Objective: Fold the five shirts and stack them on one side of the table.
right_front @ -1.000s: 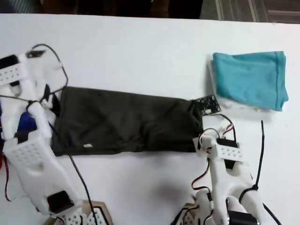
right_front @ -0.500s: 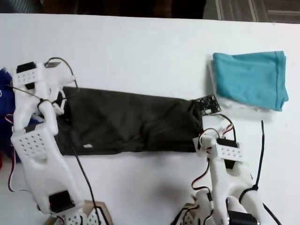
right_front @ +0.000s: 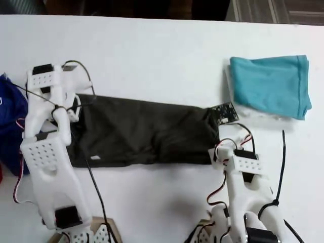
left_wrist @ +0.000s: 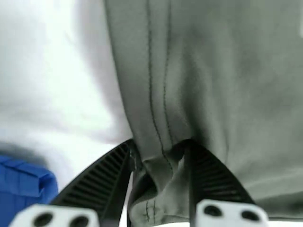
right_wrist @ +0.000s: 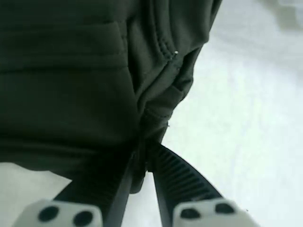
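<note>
A dark olive shirt lies as a long folded strip across the middle of the table. My left gripper is at its left end, shut on a bunch of the cloth; in the left wrist view the shirt is pinched between the black fingers. My right gripper is at the shirt's right end, shut on its edge. A folded teal shirt rests on a white one at the far right. A blue shirt lies crumpled at the left edge.
The white table has open room behind the dark shirt and along the front between the two arm bases. A small black circuit board sits by the right gripper. Cables hang from both arms.
My left arm has moved to the right with the shirt's left end in its gripper, shortening the strip and uncovering the blue shirt at the left edge. The right arm has kept still.
</note>
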### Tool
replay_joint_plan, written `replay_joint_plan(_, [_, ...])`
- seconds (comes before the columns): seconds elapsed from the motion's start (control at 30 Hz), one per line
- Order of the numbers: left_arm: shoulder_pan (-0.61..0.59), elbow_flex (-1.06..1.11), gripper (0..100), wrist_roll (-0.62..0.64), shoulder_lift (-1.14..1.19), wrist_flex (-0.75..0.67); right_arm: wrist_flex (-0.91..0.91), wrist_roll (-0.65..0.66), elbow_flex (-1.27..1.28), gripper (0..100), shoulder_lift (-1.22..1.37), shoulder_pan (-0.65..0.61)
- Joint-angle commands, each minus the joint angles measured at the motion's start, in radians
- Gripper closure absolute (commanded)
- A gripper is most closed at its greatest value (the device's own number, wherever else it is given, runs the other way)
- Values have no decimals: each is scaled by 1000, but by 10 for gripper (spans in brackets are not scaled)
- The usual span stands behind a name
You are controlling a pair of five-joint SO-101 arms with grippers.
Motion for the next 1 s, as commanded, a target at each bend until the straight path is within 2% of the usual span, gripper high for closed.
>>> replay_joint_plan(0.0, [54, 10, 992, 3, 18, 5, -16, 3, 2, 978, -38, 4])
replay_joint_plan(0.03, [43, 10, 965, 3, 18, 6, -16, 3, 2, 978, -38, 4])
replay_joint_plan(0.2, [-26, 2, 974, -32, 17, 8, -16, 3, 3, 978, -42, 5])
replay_joint_plan(0.4, [-167, -1, 974, -117, 8, 5, -5, 3, -2, 978, -48, 7])
replay_joint_plan(0.6, [-290, -64, 974, -181, 8, 35, 117, 3, -75, 978, -99, 16])
replay_joint_plan(0.77, [-308, -191, 974, -195, 5, 141, 163, -100, -83, 978, -266, 88])
replay_joint_plan(0.97, [-275, -145, 974, -189, -92, 144, 124, -58, 83, 978, -354, 133])
